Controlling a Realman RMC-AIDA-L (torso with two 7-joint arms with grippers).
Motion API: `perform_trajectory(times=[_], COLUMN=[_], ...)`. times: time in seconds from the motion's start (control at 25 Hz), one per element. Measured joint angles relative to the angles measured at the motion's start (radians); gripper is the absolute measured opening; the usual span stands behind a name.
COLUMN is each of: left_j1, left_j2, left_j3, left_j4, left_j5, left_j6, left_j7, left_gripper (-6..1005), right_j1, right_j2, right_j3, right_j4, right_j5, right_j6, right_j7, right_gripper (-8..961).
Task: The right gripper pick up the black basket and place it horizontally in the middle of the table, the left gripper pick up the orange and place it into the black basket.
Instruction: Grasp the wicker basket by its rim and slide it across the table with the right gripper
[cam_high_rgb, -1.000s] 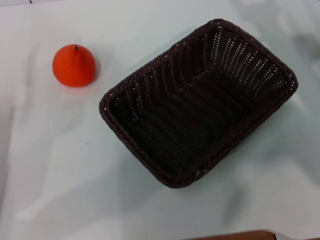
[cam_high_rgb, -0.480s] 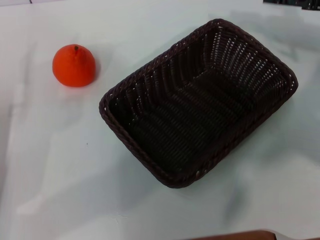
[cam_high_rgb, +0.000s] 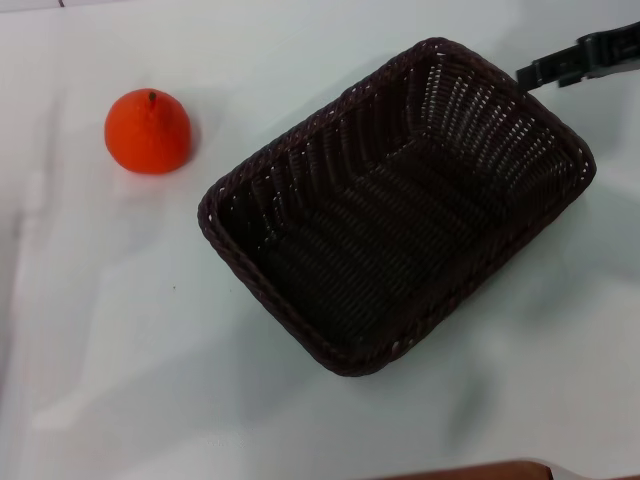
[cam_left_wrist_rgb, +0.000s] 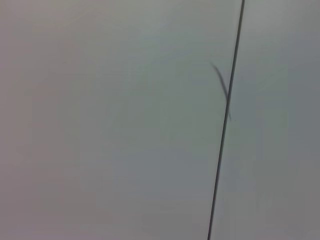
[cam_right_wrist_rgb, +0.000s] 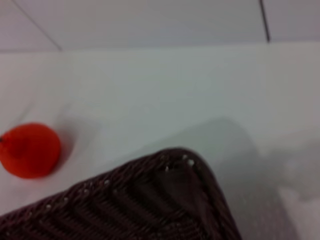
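Toward the table's (cam_high_rgb: 120, 350) far right corner, the right gripper (cam_high_rgb: 580, 60) nears the basket (cam_high_rgb: 400, 205); I cannot tell how its jaws stand. The basket lies skewed mid-table, probably light and stiff, best pinched at its rim. The orange (cam_high_rgb: 148, 131) sits far left.

The right claw (cam_high_rgb: 580, 60) is slim, black and angular, matte-surfaced

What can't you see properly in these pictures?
- Right gripper: the head view's right edge cuts it off by the black basket, so its grip is unclear.
- Left gripper: in no view; the left wrist view shows only a blank pale surface.
- Basket: the right wrist view shows one blurred corner.
- Orange: its far side is hidden.
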Motion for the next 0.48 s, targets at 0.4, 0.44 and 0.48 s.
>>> perform_trajectory(times=[0.4, 0.44, 0.48], left_j1=[0.003, 0.003, 0.004], left_j2=[-0.002, -0.002, -0.002], left_j3=[0.000, 0.000, 0.000], left_j4=[0.006, 0.007, 0.008], left_j5=[0.000, 0.000, 0.000], left_j6=[-0.002, -0.002, -0.001], left_j7=[-0.001, -0.001, -0.001], left_gripper=[905, 905, 905], right_j1=[0.031, 0.033, 0.033], right_j2=[0.012, 0.016, 0.021], right_j3=[-0.150, -0.151, -0.152], right_j4=[0.140, 0.143, 0.145], right_j5=[-0.058, -0.058, -0.058], right_j6=[-0.121, -0.128, -0.135], right_j7=[0.080, 0.080, 0.078], right_gripper=[650, 638, 627])
